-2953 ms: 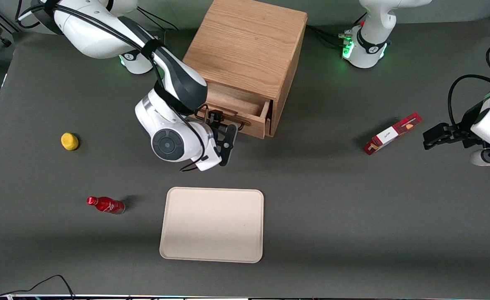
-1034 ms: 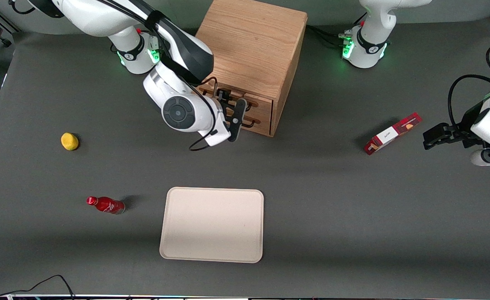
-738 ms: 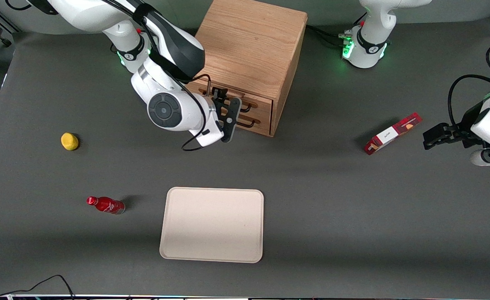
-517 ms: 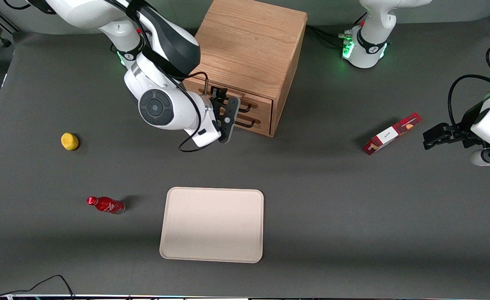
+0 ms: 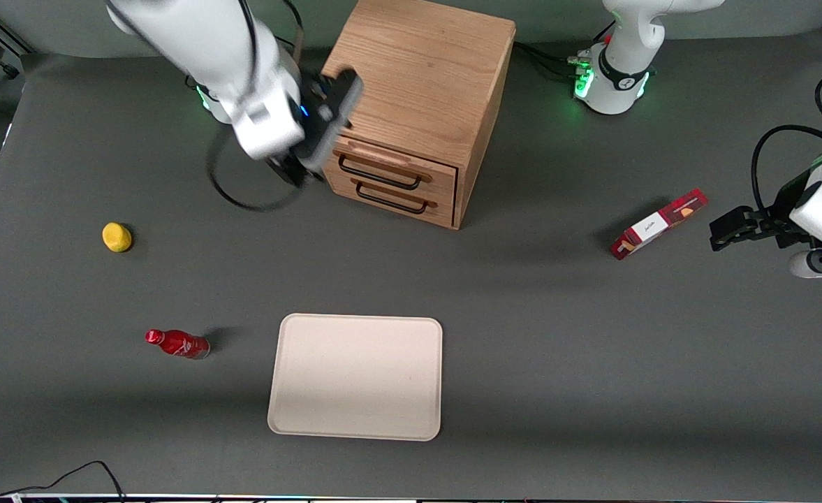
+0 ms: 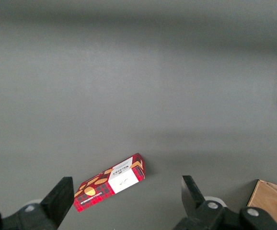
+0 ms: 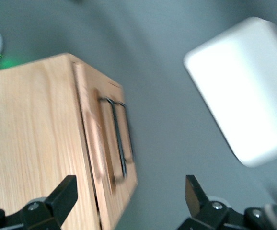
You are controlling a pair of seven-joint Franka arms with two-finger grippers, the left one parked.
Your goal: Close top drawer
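Observation:
The wooden cabinet (image 5: pixel 417 77) stands in the middle of the table, away from the front camera. Its top drawer (image 5: pixel 383 166) sits flush in the cabinet front, with its black wire handle (image 5: pixel 379 177) under the wooden lip, above the lower drawer (image 5: pixel 391 201). My right gripper (image 5: pixel 316 133) is raised beside the cabinet's upper corner on the working arm's side, clear of both handles. Its fingers are wide apart and hold nothing. In the right wrist view the gripper (image 7: pixel 129 201) looks down past the cabinet (image 7: pixel 33 139), the top drawer front (image 7: pixel 96 143) and the tray (image 7: pixel 246 91).
A beige tray (image 5: pixel 356 376) lies in front of the cabinet, nearer the front camera. A yellow fruit (image 5: pixel 116 237) and a lying red bottle (image 5: pixel 177 344) are toward the working arm's end. A red box (image 5: pixel 658 223) lies toward the parked arm's end, also in the left wrist view (image 6: pixel 110 182).
The top drawer stood open with my gripper at its handle; it is now pushed in flush. Since then my gripper has drawn off the handle and risen beside the cabinet.

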